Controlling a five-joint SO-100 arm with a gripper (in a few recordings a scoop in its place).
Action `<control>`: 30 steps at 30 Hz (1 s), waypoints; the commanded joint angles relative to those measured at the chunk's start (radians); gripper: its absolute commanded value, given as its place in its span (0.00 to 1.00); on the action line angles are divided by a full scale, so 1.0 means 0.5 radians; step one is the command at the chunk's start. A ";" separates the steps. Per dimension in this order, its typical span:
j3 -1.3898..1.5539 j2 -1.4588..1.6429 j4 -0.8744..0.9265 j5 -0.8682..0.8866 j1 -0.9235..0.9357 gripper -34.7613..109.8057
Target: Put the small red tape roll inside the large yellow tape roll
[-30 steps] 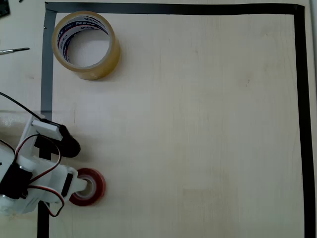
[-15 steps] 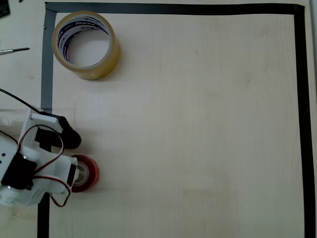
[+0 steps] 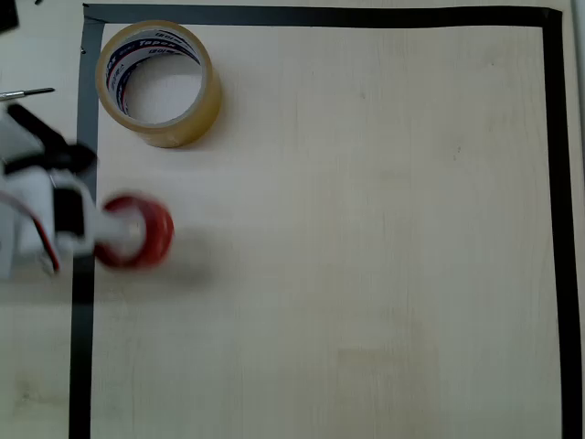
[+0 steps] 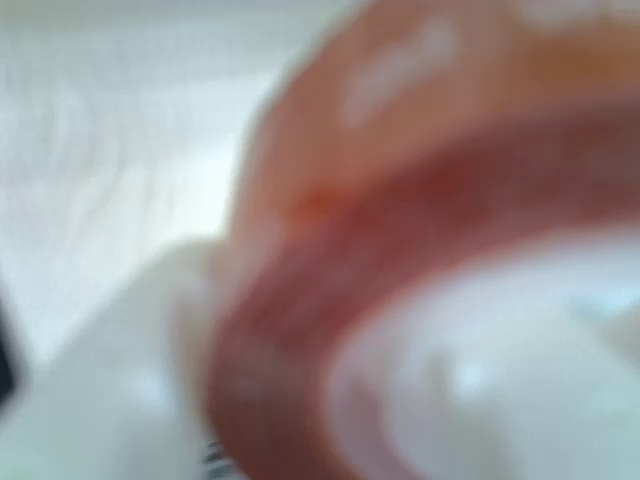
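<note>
I've got the gripper (image 3: pixel 110 233) clamped on the small red tape roll (image 3: pixel 137 232) at the table's (image 3: pixel 366 274) left edge in the overhead view, roll blurred w/ motion, below and apart from the large yellow tape roll (image 3: pixel 160 82). Risk IMO: at speed the roll could slip from the fingers, or clip the yellow roll's rim and knock it off instead of dropping inside.

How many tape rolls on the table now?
2. The large yellow tape roll stands at the top left in the overhead view; the small red tape roll, blurred, is in the gripper below it.
</note>
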 commanded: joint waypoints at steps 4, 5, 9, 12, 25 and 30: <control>-0.193 0.009 0.031 -0.064 -0.565 0.24; -0.209 -0.018 0.028 -0.064 -0.629 0.24; -0.276 -0.160 -0.003 -0.061 -0.816 0.24; -0.319 -0.328 -0.052 -0.052 -0.908 0.24; -0.399 -0.819 -0.270 -0.064 -1.298 0.24; -0.460 -0.890 -0.288 -0.083 -1.282 0.24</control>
